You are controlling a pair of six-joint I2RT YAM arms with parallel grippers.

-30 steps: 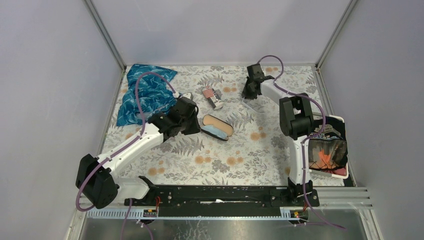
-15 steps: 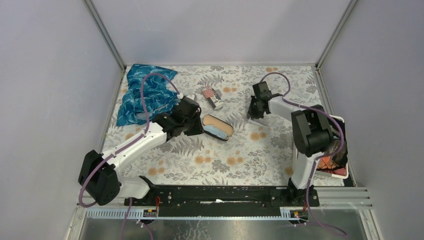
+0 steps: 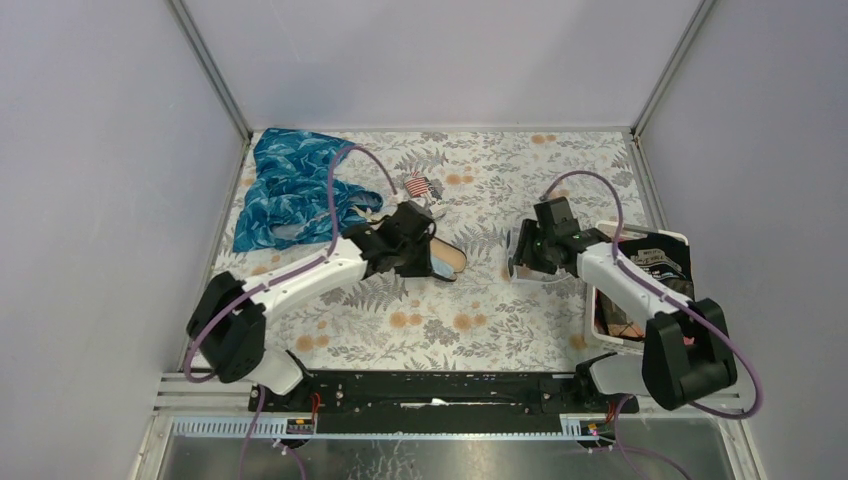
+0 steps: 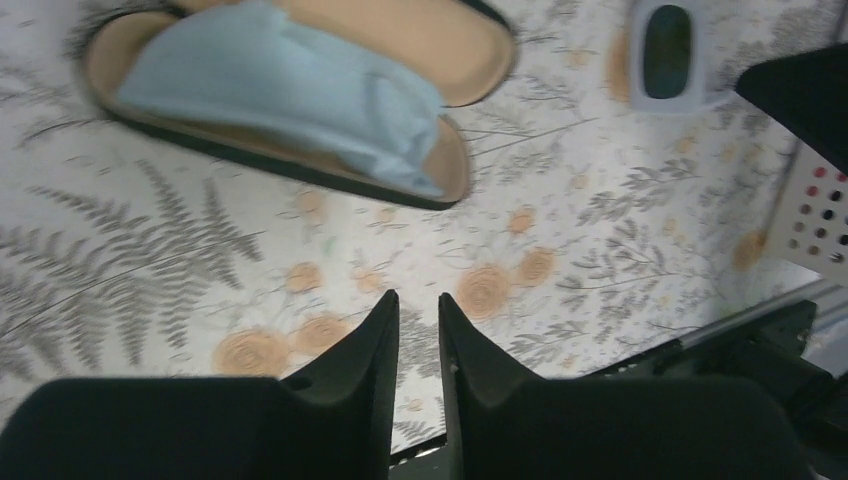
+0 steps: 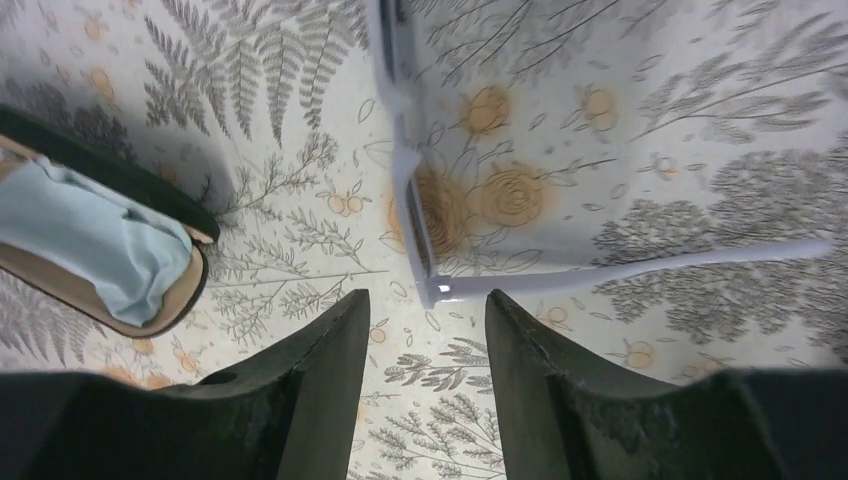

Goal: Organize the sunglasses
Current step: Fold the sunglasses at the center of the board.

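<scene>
The brown-tinted sunglasses do not show in any view. An open black glasses case (image 3: 447, 262) with a tan lining and a light-blue cloth in it lies mid-table; it also shows in the left wrist view (image 4: 300, 100) and the right wrist view (image 5: 90, 250). My left gripper (image 3: 418, 246) hovers over the case's left part, its jaws almost together and empty (image 4: 418, 300). Clear-framed glasses (image 3: 519, 256) lie on the table. My right gripper (image 3: 537, 250) is open, with the glasses' hinge corner (image 5: 435, 290) just beyond its fingertips (image 5: 427, 300).
A blue patterned cloth (image 3: 290, 185) lies at the back left. A small striped object (image 3: 420, 185) sits behind the case. A white basket (image 3: 662, 238) with dark packets stands at the right edge. A black rail (image 3: 450, 385) runs along the front.
My right arm swung from the back of the table toward the near middle, and the clear glasses came with it. My left gripper moved right, over the case.
</scene>
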